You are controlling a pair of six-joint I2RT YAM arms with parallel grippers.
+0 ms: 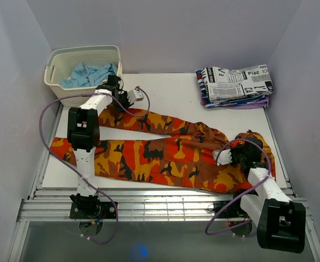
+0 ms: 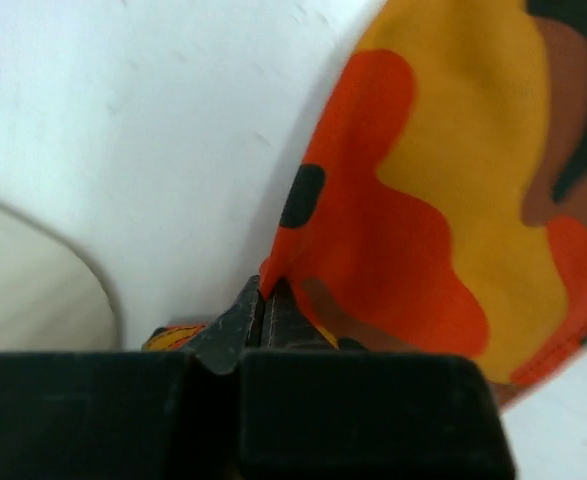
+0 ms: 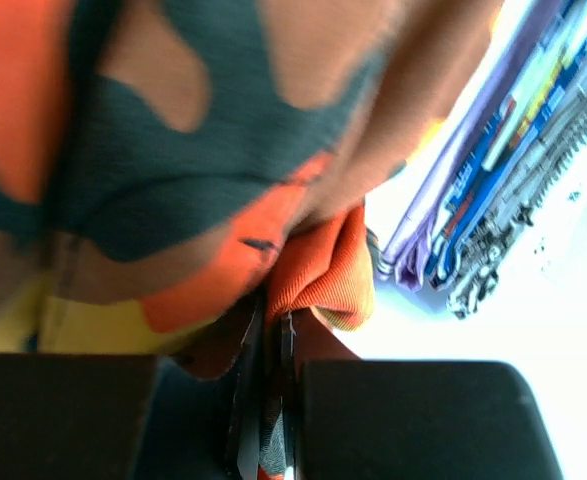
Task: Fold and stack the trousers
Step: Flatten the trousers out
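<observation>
The trousers (image 1: 165, 155), in orange, red, yellow and dark camouflage, lie spread across the white table (image 1: 170, 95). Their two legs run to the left and the waist is at the right. My left gripper (image 1: 120, 100) is at the end of the far leg, beside the basket. In the left wrist view it (image 2: 263, 298) is shut on the edge of the trousers (image 2: 443, 200), which rise from the jaws. My right gripper (image 1: 246, 153) is at the waist. In the right wrist view it (image 3: 281, 322) is shut on a bunched orange fold of the trousers (image 3: 173, 170).
A white basket (image 1: 59, 60) holding light blue cloth (image 1: 89, 75) stands at the back left, close to my left gripper. A stack of folded garments (image 1: 236, 84), newspaper print on top, lies at the back right and shows in the right wrist view (image 3: 493, 190). Walls close in on three sides.
</observation>
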